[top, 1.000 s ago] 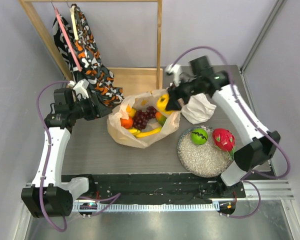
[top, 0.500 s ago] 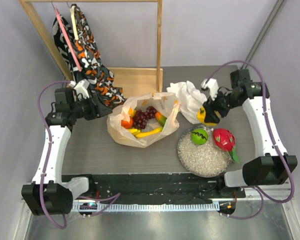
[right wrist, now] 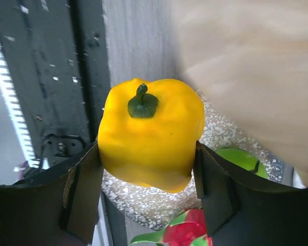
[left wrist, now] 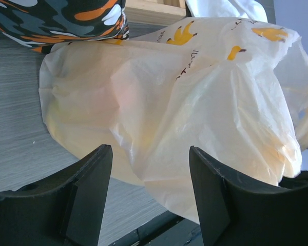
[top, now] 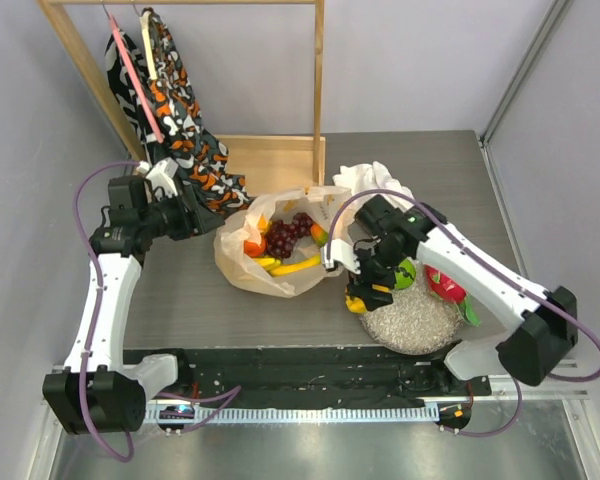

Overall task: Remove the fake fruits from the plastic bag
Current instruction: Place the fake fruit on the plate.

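- Grey tabletop (top: 180, 290) — your R hand (right wrist: 146, 171) is clamped on yellow pepper (right wrist: 149, 128), over plate (top: 405, 318) rim.
- Drop here & it may roll off.
- L hand (left wrist: 150, 184) apart, empty — by bag (left wrist: 169, 97).

Robot lab cell: grey panel walls (top: 430, 60), alu post (top: 520, 68), table (top: 180, 290).

- The grey wood-grain table (top: 180, 290) bears everything; a black rail (top: 280, 362) runs along its near edge.
- The plastic bag (top: 242, 268), pale peach with printed bananas, lies open at mid-table.
- A speckled round plate (top: 410, 325) sits just right of the bag, towards the front.
- A crumpled white cloth (top: 372, 180) lies behind the plate, just beside the bag's far right corner.
- A wooden rack's base (top: 270, 158) stands at the back, and the patterned fabric (top: 215, 180) droops down to the table beside it.
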`<state>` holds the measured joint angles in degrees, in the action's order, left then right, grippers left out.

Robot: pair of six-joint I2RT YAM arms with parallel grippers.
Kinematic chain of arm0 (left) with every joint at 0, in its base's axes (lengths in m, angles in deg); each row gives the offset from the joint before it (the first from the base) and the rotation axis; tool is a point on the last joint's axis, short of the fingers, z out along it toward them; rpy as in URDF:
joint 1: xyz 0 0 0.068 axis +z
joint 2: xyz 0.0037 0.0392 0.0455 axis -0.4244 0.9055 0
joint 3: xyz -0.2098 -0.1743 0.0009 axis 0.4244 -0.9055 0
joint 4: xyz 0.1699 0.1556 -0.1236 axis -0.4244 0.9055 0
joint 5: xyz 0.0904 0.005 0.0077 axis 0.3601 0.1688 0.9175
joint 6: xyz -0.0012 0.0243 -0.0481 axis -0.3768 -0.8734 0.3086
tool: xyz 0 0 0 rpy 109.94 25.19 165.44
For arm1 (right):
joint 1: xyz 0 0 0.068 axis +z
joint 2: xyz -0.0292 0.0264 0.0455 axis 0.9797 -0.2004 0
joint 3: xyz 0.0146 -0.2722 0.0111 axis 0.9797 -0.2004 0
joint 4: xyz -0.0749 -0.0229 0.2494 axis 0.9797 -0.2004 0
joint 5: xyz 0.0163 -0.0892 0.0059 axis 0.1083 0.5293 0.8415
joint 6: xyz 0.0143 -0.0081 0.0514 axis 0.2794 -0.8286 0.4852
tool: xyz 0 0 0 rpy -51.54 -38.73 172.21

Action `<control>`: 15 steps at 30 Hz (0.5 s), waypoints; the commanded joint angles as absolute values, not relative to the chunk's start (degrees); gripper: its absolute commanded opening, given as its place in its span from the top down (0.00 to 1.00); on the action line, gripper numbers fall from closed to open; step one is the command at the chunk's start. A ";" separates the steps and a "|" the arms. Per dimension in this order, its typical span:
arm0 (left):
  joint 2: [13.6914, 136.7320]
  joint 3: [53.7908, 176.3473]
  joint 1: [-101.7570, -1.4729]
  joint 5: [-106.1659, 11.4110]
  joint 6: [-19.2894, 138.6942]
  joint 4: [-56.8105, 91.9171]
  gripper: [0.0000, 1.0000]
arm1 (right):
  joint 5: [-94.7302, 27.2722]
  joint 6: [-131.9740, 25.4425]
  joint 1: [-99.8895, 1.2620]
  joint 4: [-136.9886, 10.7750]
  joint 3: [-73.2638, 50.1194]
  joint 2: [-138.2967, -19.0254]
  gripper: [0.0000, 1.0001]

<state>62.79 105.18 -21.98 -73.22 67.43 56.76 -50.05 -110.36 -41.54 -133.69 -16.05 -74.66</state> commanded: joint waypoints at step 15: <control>59.31 102.93 -21.16 -74.18 68.34 54.20 0.34 | -34.44 -107.46 -40.74 -115.34 -25.15 -81.25 0.27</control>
<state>59.99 102.91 -21.59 -73.22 67.54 56.65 -37.31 -109.40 -41.08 -119.92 -24.20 -82.09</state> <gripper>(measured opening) 0.663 0.698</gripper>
